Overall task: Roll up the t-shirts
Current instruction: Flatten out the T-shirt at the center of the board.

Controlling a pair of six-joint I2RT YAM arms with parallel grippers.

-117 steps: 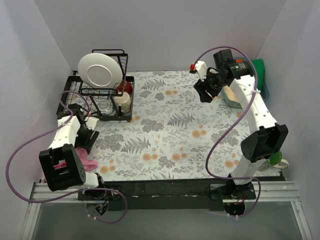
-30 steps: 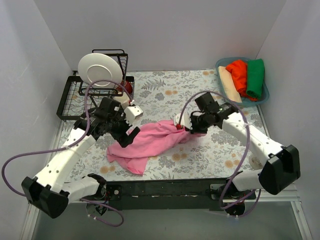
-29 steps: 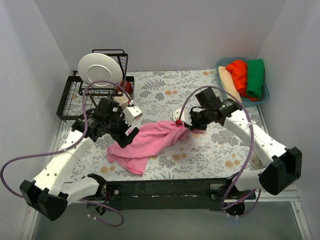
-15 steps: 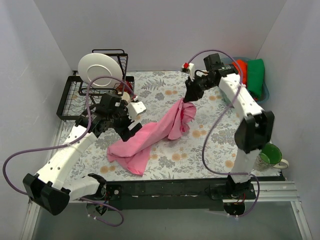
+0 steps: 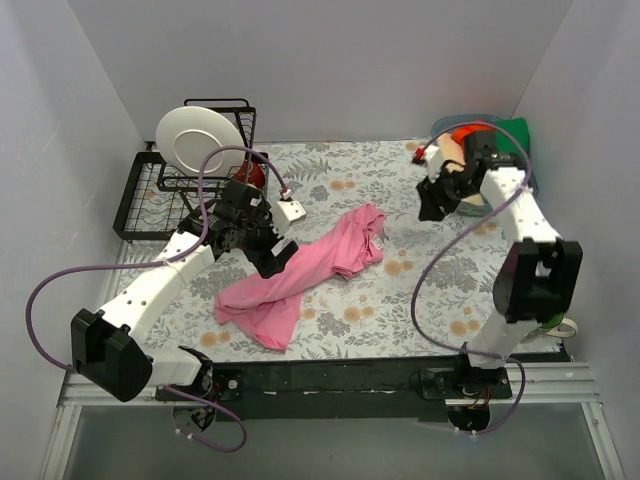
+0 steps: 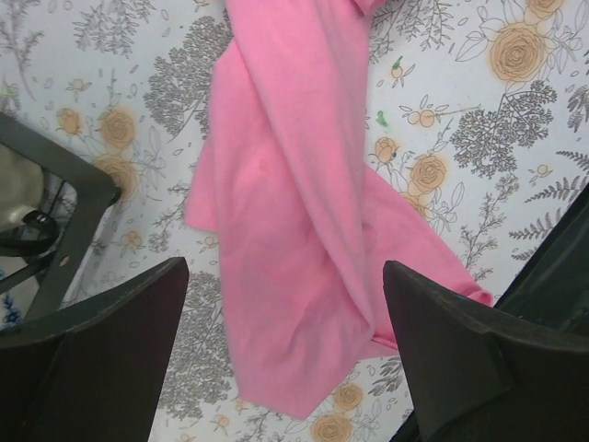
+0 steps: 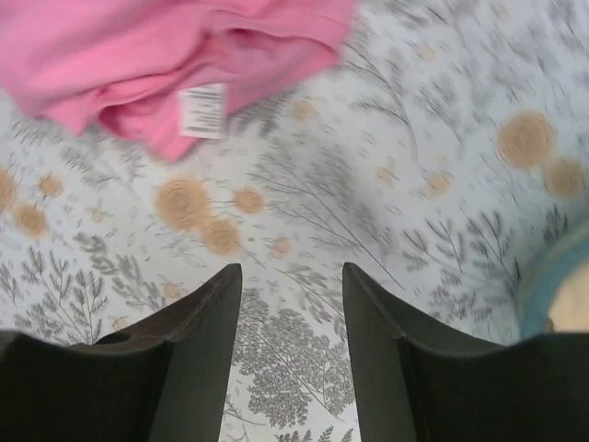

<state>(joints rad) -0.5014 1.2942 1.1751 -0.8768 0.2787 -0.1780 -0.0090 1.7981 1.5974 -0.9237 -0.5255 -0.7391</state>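
Released half a second ago, the pink t-shirt (image 5: 305, 275) now lies crumpled across the middle of the table (image 5: 440, 290) — a diagonal band from near left to far right. The right gripper (image 5: 432, 205), jaws parted and empty, has pulled back to the far right; the left gripper (image 5: 272, 255) hovers wide open over the shirt's left half.

White tag (image 7: 201, 109) on pink t-shirt (image 7: 110, 46): illegible.

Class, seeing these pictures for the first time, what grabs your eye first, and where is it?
A bright pink cloth t-shirt lies crumpled mid-table on the floral tablecloth. Far left, a round white plate stands upright in a black wire dish rack; far right, a red-orange shirt and a green shirt show behind the right arm.
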